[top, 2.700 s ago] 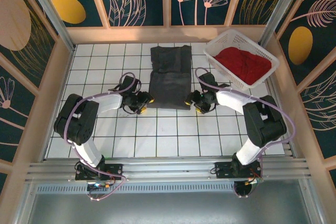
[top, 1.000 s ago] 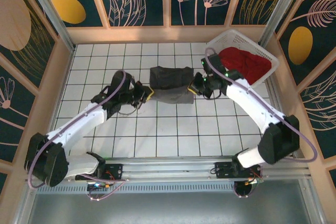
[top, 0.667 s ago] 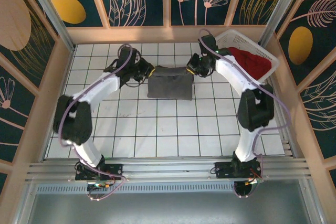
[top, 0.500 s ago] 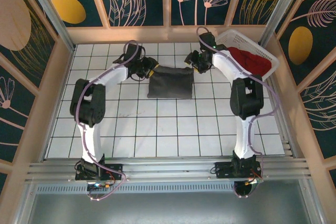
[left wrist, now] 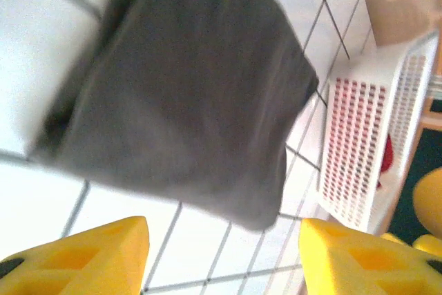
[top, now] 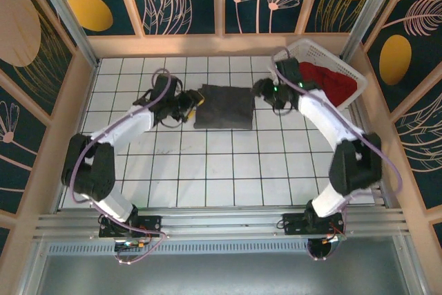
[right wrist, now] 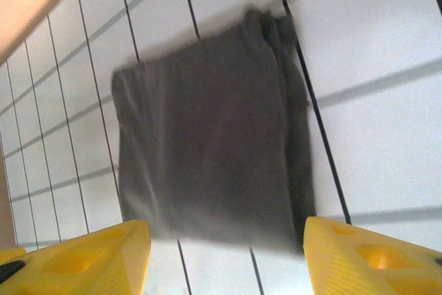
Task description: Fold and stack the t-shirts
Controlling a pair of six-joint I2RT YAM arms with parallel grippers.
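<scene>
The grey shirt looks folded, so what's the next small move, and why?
Probably bring the open claws back toward the near edge of the grey t-shirt to work on it further: the grey t-shirt lies folded with no claw on it.

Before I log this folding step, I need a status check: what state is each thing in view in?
grey t-shirt: folded into a compact rectangle, flat on the table, not gripped.
red t-shirt: unfolded, bunched in the white basket.
white basket: upright, holding the red t-shirt.
left gripper: open, empty, beside the grey t-shirt.
right gripper: open, empty, beside the grey t-shirt.
</scene>
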